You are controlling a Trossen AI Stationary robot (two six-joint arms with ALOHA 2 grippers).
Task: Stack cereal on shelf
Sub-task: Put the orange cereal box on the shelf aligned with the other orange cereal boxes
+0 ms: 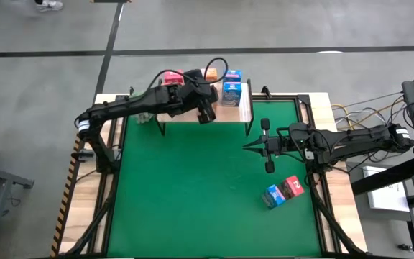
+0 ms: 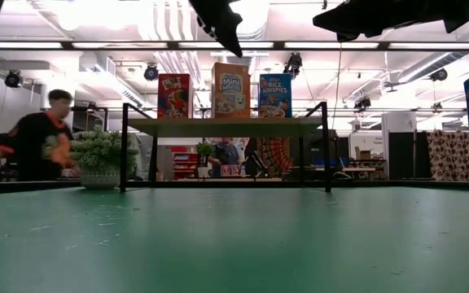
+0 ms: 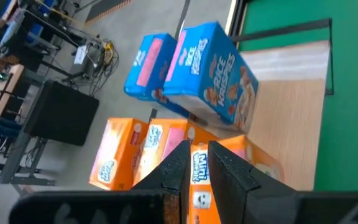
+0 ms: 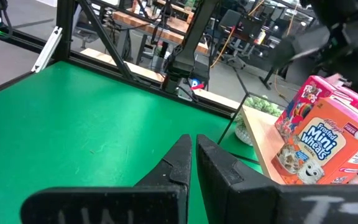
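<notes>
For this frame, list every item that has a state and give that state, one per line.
Left gripper: shut, empty, above the shelf.
Right gripper: shut, empty, over the green mat.
Shelf: upright, holding boxes.
Pink-red box, orange box, blue box: upright in a row on the shelf.
Two boxes on the mat: standing side by side, one blue, one red.
Plant: upright beside the shelf.

Bright, even overhead light. Ceiling strip lamps (image 2: 96,16) blown out white in low view. Green mat (image 1: 207,187) evenly lit, arm shadows faint. Left gripper (image 3: 197,177) fingers blurred up close. Person (image 2: 35,134) behind table soft, motion-smeared.
</notes>
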